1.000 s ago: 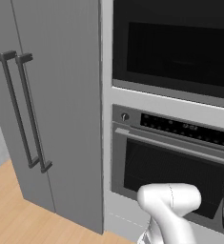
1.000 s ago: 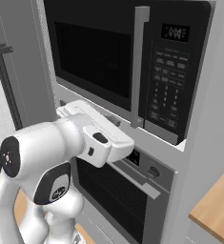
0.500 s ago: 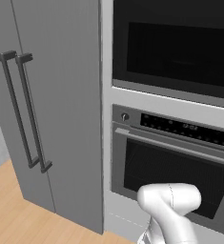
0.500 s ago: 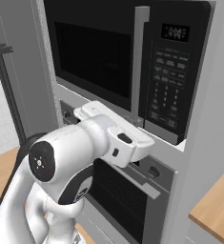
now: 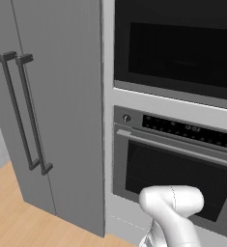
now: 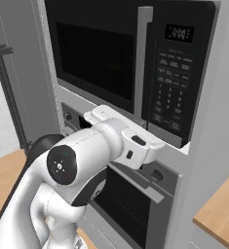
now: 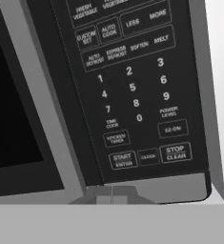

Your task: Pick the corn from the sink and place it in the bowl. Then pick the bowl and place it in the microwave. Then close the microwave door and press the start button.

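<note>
One microwave [image 6: 130, 73], one oven [image 5: 177, 169], seemingly.

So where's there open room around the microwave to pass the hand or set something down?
Free: the wooden counter corner right of the oven, and the bare floor below the fridge doors. Crowded: the arm fills the gap under the microwave's keypad.

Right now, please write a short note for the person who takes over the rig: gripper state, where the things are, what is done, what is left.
Gripper: not possible to tell if open or shut; the hand sits just below the microwave's keypad.
Microwave door: shut. The bowl and corn cannot be seen through its dark glass.
Hand view: the START/ENTER button is low on the keypad, left of CLOCK and STOP/CLEAR.
Done: door closed.
Left: press start; the hand looks not yet on the button.
</note>
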